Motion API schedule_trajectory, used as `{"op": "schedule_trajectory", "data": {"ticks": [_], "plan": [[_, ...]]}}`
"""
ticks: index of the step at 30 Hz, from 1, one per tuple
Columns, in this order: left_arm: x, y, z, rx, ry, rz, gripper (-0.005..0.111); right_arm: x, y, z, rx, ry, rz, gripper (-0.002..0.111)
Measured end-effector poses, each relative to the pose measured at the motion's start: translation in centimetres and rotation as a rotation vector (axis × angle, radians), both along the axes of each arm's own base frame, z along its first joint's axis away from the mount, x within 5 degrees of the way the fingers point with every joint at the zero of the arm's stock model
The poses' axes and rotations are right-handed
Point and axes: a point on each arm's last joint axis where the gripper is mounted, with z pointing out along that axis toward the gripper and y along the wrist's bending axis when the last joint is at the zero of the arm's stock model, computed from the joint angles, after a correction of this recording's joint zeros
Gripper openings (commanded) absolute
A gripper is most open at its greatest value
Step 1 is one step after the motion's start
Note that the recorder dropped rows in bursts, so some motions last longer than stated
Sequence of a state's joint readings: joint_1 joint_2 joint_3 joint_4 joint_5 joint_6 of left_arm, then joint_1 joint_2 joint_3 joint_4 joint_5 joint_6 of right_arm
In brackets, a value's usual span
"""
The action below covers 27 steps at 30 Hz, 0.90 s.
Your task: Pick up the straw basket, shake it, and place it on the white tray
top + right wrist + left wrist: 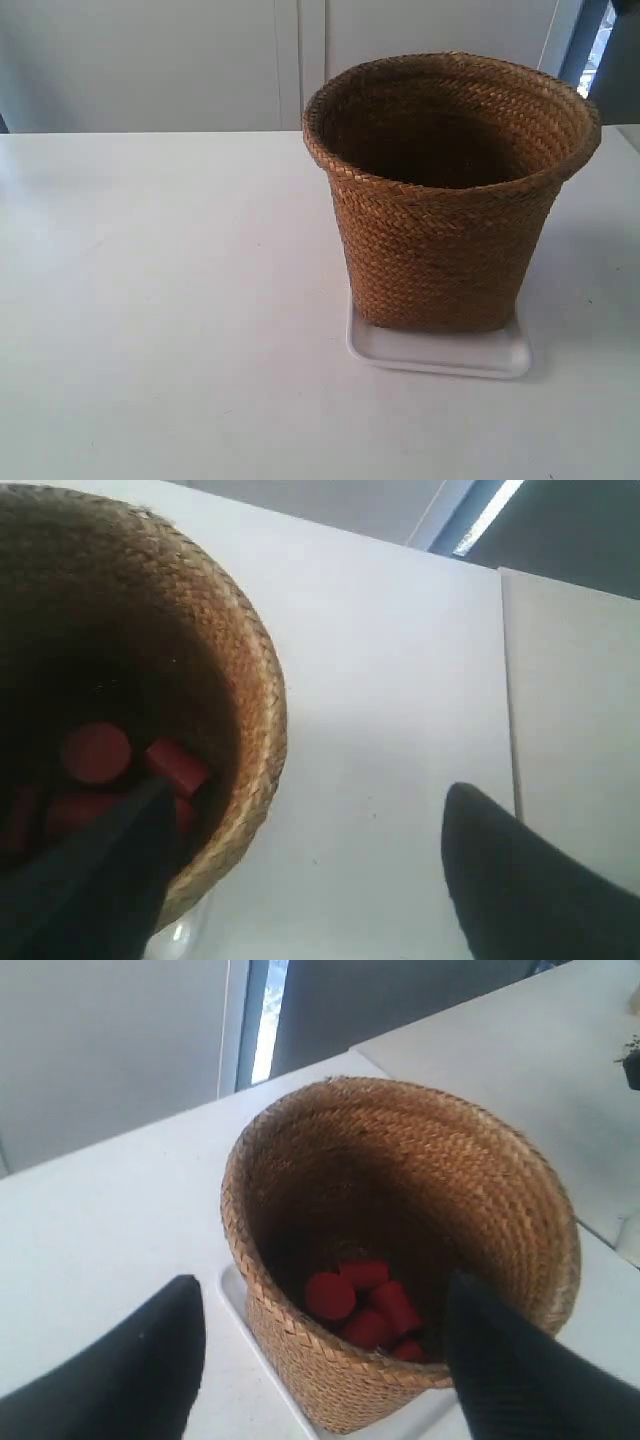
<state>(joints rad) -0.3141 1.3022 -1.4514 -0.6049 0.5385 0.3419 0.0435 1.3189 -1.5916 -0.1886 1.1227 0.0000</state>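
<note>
The straw basket [445, 240] stands upright on the white tray [440, 356], right of the table's middle; no arm shows in the exterior view. Several red cylinders [365, 1305] lie on its dark bottom. My left gripper [320, 1358] is open and held back from the basket, with no finger at the rim or over the inside. My right gripper [300, 875] is open too, with no finger over the basket [200, 680] inside. A sliver of tray [235, 1305] shows beside the basket [400, 1160].
The white table [150, 300] stretches wide to the left of the basket. A second surface [575, 730] adjoins it across a thin seam. A small dark object [630, 1060] sits at the far edge. Grey wall panels [150, 60] stand behind.
</note>
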Motion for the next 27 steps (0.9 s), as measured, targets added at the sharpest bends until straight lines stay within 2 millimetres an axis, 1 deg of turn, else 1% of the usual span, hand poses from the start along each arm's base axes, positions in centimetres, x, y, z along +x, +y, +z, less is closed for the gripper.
{"op": "schedule_trajectory", "data": {"ticks": [2, 3, 5, 6, 8, 10, 12, 14, 17, 18, 19, 20, 21, 22, 23, 24, 27], "plan": [[-1.9, 0.8, 1.1, 0.027, -0.034, -0.015, 0.037, -1.7, 0.3, 1.1, 0.042, -0.036, 0.023, 0.06], [-2.6, 1.0, 1.5, 0.046, -0.046, -0.024, 0.026, -2.7, 0.4, 1.7, 0.063, -0.06, 0.036, 0.057], [-4.4, 1.7, 2.1, 0.096, -0.068, -0.038, 0.006, -4.8, 0.7, 2.9, 0.093, -0.117, 0.062, 0.046], [-5.0, 1.9, 2.3, 0.117, -0.077, -0.04, 0.0, -5.8, 0.8, 3.4, 0.103, -0.146, 0.078, 0.04], [-6.3, 2.6, 2.7, 0.168, -0.11, -0.03, 0.0, -7.8, 0.9, 4.1, 0.108, -0.211, 0.102, 0.03], [-7.4, 3.3, 2.8, 0.205, -0.137, -0.009, 0.0, -9.6, 0.9, 4.5, 0.107, -0.279, 0.114, 0.023], [-8.4, 3.9, 2.7, 0.215, -0.149, 0.018, 0.0, -11.6, 0.9, 4.5, 0.106, -0.338, 0.122, 0.019], [-9.3, 4.3, 2.3, 0.204, -0.156, 0.039, 0.0, -13.1, 0.9, 4.0, 0.117, -0.361, 0.128, 0.016], [-10.6, 4.8, 1.2, 0.175, -0.143, 0.065, 0.0, -15.5, 1.0, 2.5, 0.146, -0.372, 0.142, 0.013], [-11.4, 5.1, 0.1, 0.167, -0.139, 0.08, 0.0, -16.8, 1.2, 1.1, 0.171, -0.365, 0.154, 0.012], [-11.8, 5.3, -0.5, 0.161, -0.138, 0.089, 0.0, -17.1, 1.3, 0.4, 0.187, -0.362, 0.16, 0.01], [-12.4, 5.6, -1.7, 0.146, -0.126, 0.105, 0.0, -17.9, 1.5, -1.3, 0.218, -0.352, 0.172, 0.009], [-12.7, 5.7, -2.4, 0.141, -0.12, 0.113, 0.0, -18.0, 1.6, -2.3, 0.232, -0.339, 0.175, 0.006], [-13.2, 5.9, -3.8, 0.132, -0.106, 0.122, 0.0, -18.6, 1.8, -4.0, 0.261, -0.344, 0.188, 0.005], [-13.5, 6.0, -4.5, 0.121, -0.099, 0.126, 0.0, -19.0, 1.9, -4.6, 0.267, -0.36, 0.192, 0.002], [-14.2, 6.2, -5.5, 0.088, -0.102, 0.135, 0.0, -19.6, 1.9, -6.0, 0.27, -0.397, 0.202, 0.0], [-16.4, 6.8, -7.1, 0.026, -0.127, 0.145, 0.0, -21.0, 1.9, -8.8, 0.253, -0.438, 0.225, 0.0]]}}
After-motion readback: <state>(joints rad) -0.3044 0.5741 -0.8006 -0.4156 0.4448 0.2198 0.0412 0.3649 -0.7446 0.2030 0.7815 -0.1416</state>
